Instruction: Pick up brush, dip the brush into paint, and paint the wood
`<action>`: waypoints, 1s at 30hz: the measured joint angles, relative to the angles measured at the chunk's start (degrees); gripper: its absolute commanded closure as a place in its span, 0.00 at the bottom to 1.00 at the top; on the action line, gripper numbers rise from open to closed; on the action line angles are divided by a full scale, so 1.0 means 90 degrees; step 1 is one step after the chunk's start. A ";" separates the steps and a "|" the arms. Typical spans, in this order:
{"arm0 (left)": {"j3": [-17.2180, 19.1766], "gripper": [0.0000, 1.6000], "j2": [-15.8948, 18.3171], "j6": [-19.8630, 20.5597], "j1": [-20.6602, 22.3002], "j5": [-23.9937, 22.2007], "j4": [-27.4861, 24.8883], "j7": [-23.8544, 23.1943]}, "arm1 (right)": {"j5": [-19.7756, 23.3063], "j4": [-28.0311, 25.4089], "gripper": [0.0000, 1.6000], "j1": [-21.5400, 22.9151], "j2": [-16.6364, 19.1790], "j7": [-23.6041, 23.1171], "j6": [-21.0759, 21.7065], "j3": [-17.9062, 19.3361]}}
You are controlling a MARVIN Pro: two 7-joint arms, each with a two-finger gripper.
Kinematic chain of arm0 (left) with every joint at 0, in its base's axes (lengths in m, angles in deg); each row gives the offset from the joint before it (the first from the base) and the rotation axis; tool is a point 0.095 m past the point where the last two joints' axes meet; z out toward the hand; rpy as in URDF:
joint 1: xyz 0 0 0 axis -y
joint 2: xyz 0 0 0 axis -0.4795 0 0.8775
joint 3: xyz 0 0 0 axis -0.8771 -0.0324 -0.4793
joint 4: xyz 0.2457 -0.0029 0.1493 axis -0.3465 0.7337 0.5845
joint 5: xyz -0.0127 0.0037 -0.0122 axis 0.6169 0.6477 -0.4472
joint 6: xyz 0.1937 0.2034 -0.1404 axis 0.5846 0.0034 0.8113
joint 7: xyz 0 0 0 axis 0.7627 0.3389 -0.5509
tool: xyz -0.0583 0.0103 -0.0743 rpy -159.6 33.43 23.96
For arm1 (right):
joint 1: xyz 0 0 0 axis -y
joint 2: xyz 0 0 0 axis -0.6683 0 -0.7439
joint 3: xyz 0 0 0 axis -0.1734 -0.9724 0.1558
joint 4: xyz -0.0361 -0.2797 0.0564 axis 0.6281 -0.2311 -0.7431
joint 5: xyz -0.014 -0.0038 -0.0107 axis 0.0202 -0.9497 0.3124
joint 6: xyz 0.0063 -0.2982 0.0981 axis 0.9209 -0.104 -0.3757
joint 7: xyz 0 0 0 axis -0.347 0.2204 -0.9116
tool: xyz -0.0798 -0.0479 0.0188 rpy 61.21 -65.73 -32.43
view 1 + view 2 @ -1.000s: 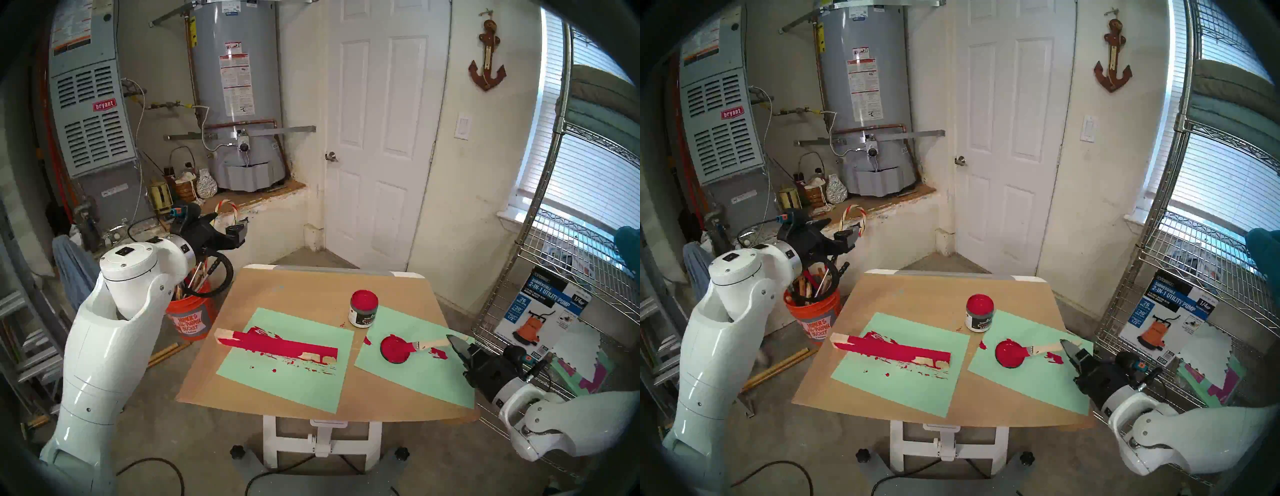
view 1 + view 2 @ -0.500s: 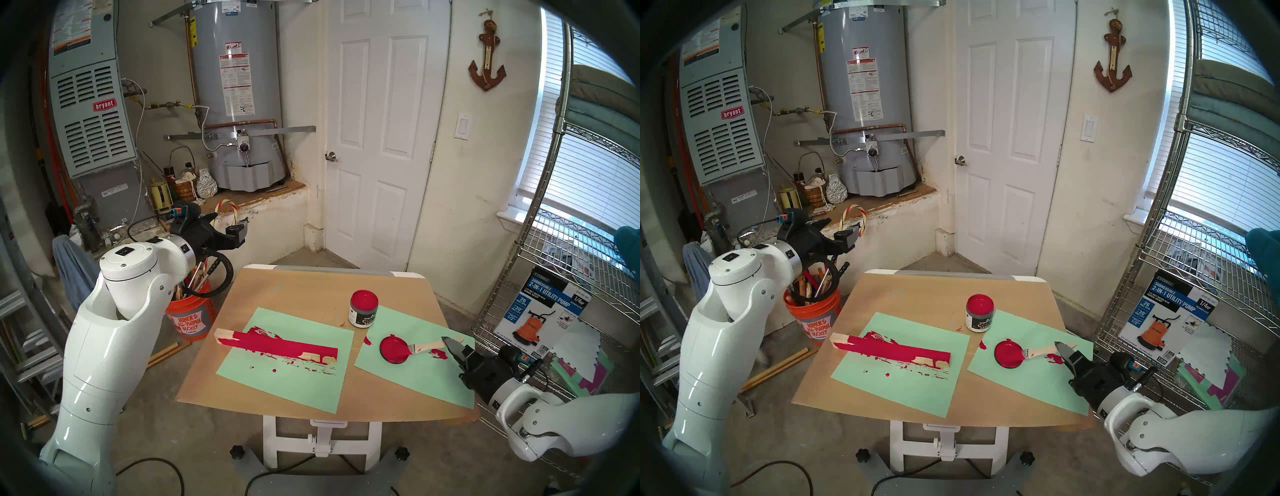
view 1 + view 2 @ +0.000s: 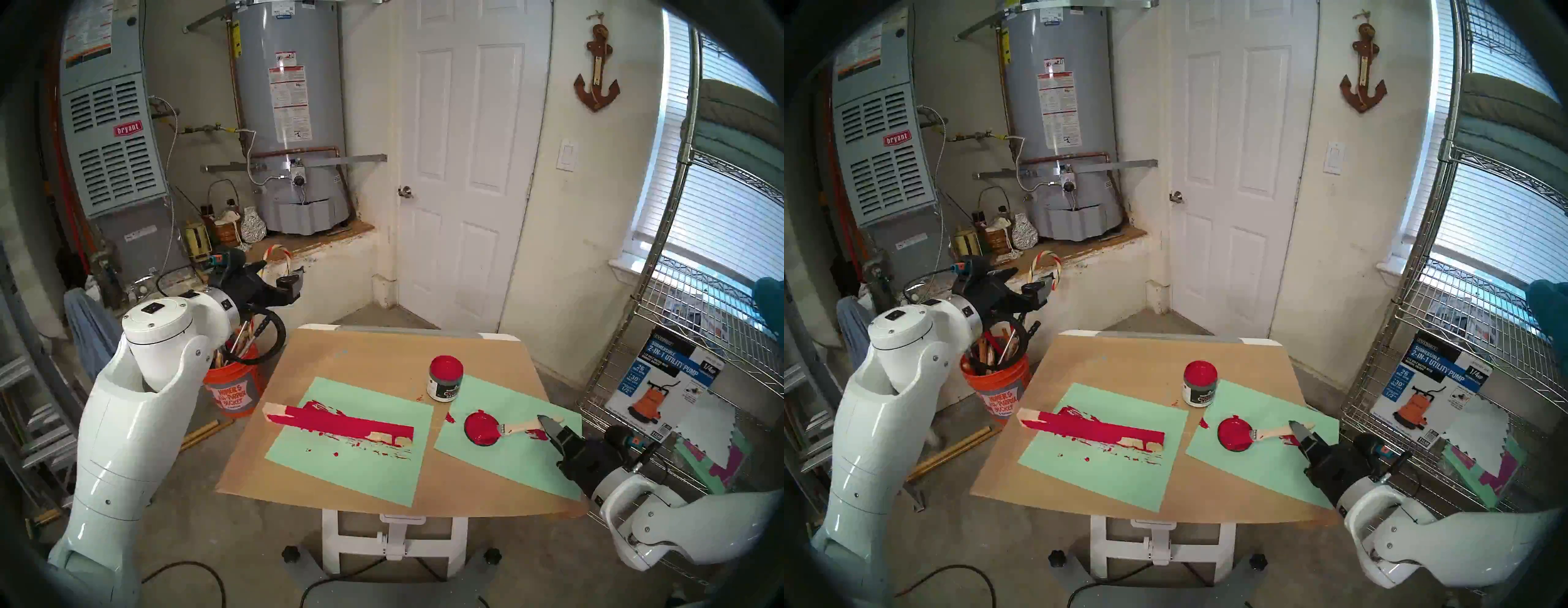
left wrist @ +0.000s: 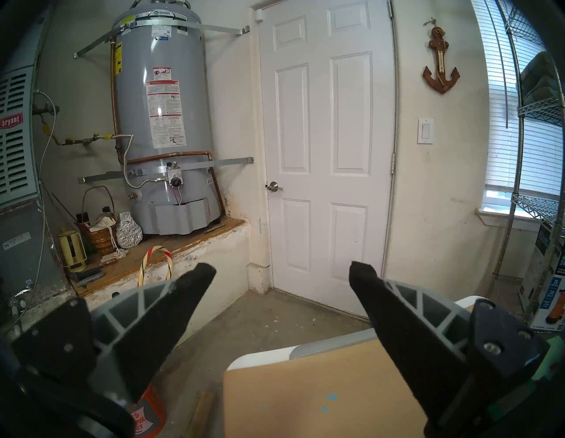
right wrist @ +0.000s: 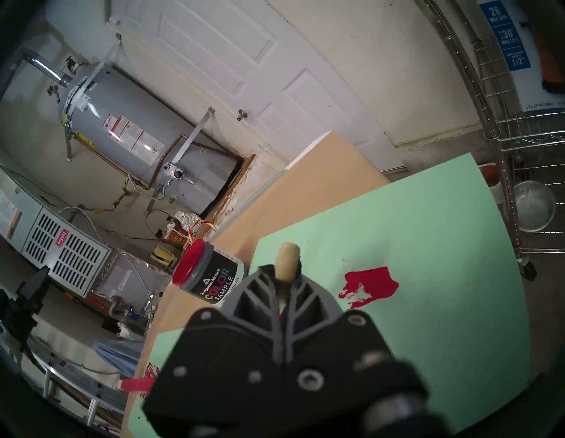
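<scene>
The brush [image 3: 521, 426] lies on the right green sheet, its pale handle pointing right and its crimson bristles resting on the red lid [image 3: 479, 428]. My right gripper [image 3: 547, 424] is shut on the handle's rear part. In the right wrist view the handle end [image 5: 287, 260] sticks out past the closed right gripper [image 5: 284, 273]. The paint [image 3: 445, 366] fills the open labelled jar [image 3: 443, 388] behind the lid. The wood [image 3: 339, 422] lies on the left green sheet, mostly crimson, with bare ends. My left gripper [image 3: 295, 280] is open and empty, raised far left of the table; it also shows in the left wrist view [image 4: 282, 272].
The tan tabletop [image 3: 382, 352] carries two green paper sheets [image 3: 348, 471] with red smears [image 3: 536, 434]. An orange bucket [image 3: 233, 390] of sticks stands left of the table. A wire shelf [image 3: 679, 339] with a boxed pump stands close on the right.
My right gripper has moved left over the green sheet, and the brush has slid left with it, its bristles further onto the lid. The left arm has not moved.
</scene>
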 measured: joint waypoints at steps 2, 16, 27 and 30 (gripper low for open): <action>-0.0001 0.00 0.0001 0.0000 0.0000 -0.0002 0.0000 0.0001 | -0.0052 0.0000 0.76 0.0021 -0.0025 0.0034 0.0019 -0.0010; -0.0005 0.00 0.0011 -0.0005 0.0000 -0.0013 0.0000 0.0008 | -0.0147 -0.0020 0.54 0.0063 -0.0066 0.0040 0.0134 0.0018; -0.0009 0.00 0.0018 -0.0008 0.0000 -0.0022 0.0000 0.0014 | -0.0110 -0.0018 0.50 0.0064 -0.0029 0.0050 0.0141 0.0030; -0.0010 0.00 0.0020 -0.0009 0.0000 -0.0024 0.0000 0.0016 | -0.0108 -0.0010 0.34 0.0069 -0.0030 0.0055 0.0165 0.0027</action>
